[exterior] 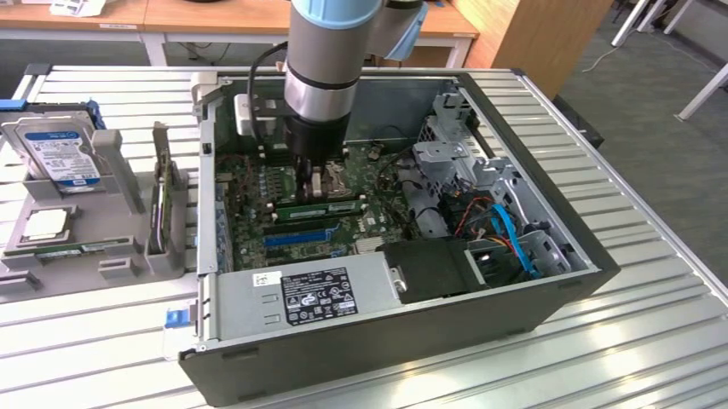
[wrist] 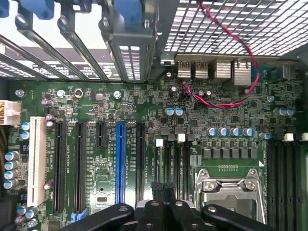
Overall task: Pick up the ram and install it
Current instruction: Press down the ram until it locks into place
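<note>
Inside the open case (exterior: 546, 281), the claw (wrist: 163, 202) hangs low over the motherboard (wrist: 226, 120), its grip state I cannot tell, while a ram (exterior: 322, 206) lies in its slot just beside, so seating looks largely done.

Computer case (exterior: 398, 341): matt dark metal shell. Motherboard (wrist: 231, 130): green circuit board, glossy, with plastic slots (one blue (wrist: 120, 163), one white (wrist: 34, 154)) and a bright metal socket frame (wrist: 230, 185). Table (exterior: 637, 341): ribbed, shiny metal; hard drive (exterior: 54, 149): silver metal under a paper label.
</note>
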Motion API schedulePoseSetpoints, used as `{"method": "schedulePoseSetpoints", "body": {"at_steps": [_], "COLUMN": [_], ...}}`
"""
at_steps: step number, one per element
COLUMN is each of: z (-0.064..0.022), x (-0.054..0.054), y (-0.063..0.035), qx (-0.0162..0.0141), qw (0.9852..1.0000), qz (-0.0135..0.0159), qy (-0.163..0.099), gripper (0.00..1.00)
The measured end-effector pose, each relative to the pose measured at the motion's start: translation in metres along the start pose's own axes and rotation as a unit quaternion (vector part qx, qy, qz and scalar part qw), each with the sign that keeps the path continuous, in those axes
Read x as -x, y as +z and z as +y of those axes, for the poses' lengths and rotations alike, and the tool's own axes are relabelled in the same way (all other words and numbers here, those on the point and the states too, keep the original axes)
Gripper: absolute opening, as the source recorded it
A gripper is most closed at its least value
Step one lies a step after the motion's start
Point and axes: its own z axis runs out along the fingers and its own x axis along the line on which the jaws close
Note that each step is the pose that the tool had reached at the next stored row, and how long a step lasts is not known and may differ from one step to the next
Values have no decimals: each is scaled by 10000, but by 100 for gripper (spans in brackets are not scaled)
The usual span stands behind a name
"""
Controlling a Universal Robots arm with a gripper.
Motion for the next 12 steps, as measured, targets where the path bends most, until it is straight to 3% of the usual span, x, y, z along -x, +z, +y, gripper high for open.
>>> {"method": "schedulePoseSetpoints", "body": {"at_steps": [12], "z": [9], "x": [12], "y": [-201], "qx": [0], "qw": [10000], "qz": [5], "qy": [0], "gripper": [10]}}
